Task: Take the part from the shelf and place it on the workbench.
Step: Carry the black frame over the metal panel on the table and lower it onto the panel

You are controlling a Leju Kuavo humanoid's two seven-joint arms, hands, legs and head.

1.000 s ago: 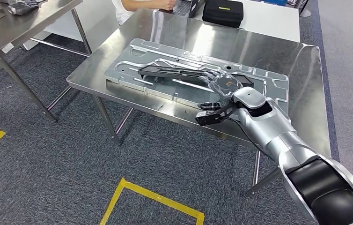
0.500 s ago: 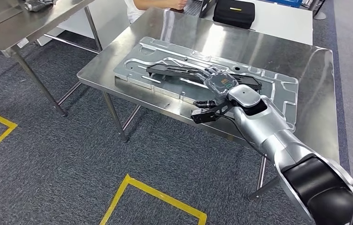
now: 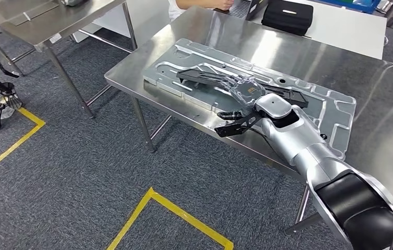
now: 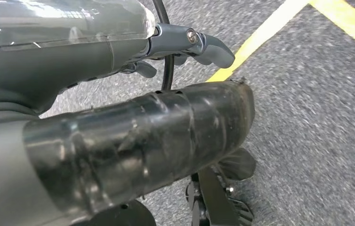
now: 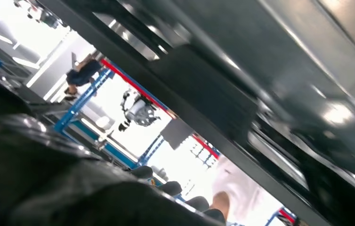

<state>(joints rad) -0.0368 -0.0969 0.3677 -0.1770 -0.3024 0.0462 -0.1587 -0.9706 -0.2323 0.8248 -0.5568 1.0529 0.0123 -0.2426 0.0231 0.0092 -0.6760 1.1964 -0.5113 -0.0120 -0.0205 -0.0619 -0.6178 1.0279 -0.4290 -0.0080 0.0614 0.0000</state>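
Workbench (image 3: pixel 309 67): bare steel, silver-grey, glossy, pale reflections. Panel (image 3: pixel 340 112) on it: silver-grey pressed metal. Part (image 3: pixel 205 78): black. Right hand (image 3: pixel 244 91): dark fingers under clear glossy cover; arm (image 3: pixel 298 138) silver, black band at elbow. Left hand (image 4: pixel 119 136): grey, glossy dark cover. Floor (image 3: pixel 80 172): dark grey speckled carpet, yellow tape lines (image 3: pixel 168 208). Case (image 3: pixel 288 15): black, small yellow mark. Second table (image 3: pixel 43 21): silver-grey steel. Person's top (image 3: pixel 176 8): white.
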